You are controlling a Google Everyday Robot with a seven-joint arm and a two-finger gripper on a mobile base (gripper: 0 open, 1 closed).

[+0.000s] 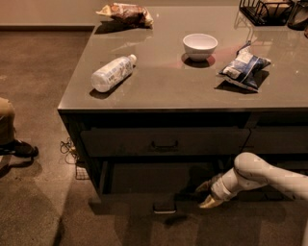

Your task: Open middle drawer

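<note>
The middle drawer (pixel 144 204) stands pulled out toward the camera, and its dark interior (pixel 154 177) shows below the top drawer. Its small bar handle (pixel 164 208) is at the centre of the front edge. My gripper (pixel 206 194) is at the end of the white arm (pixel 260 175), which comes in from the right. It sits at the drawer's front edge, just right of the handle and apart from it. One tan fingertip (pixel 211 202) points down-left, with the other finger above it; the fingers stand apart.
The taller top drawer (pixel 164 142) is shut. On the counter (pixel 168 91) lie a plastic bottle (pixel 111 73), a white bowl (pixel 199 45), a blue snack bag (pixel 243 66) and a brown bag (pixel 126 13). A wire basket (pixel 267 9) stands at the back right. A person's foot (pixel 17 148) is at the left.
</note>
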